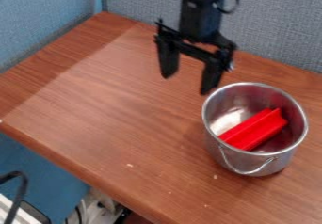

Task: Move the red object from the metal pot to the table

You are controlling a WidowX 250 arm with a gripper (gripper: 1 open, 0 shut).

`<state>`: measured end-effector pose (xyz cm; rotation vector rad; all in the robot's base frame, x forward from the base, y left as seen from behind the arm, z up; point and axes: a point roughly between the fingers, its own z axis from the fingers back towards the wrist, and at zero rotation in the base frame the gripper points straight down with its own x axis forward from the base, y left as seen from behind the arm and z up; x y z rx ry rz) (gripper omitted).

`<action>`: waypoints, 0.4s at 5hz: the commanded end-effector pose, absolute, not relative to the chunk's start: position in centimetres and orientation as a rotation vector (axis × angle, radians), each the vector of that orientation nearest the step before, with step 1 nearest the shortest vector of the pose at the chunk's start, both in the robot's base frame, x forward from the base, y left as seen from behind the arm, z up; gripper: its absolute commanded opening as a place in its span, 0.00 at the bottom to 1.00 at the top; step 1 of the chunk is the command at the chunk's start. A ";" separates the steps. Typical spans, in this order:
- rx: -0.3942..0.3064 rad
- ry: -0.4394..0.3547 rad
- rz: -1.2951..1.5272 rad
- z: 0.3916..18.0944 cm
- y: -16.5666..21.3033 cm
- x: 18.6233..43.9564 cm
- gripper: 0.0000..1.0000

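The red object is a bright red bar lying aslant inside the metal pot, a shiny round steel pot at the right of the table. A thin wire handle hangs at the pot's near side. My gripper hangs fingers-down just left of and behind the pot's rim. It is open, with two dark fingers spread apart and nothing between them. It touches neither the pot nor the red bar.
The reddish-brown wooden tabletop runs left and toward the camera from the pot. Blue wall panels stand behind it. The table's front edge drops off at the lower left, with cables on the floor below.
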<state>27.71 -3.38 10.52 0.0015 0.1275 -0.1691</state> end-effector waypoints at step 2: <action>0.006 0.057 -0.258 10.9 -6.8 27.4 1.00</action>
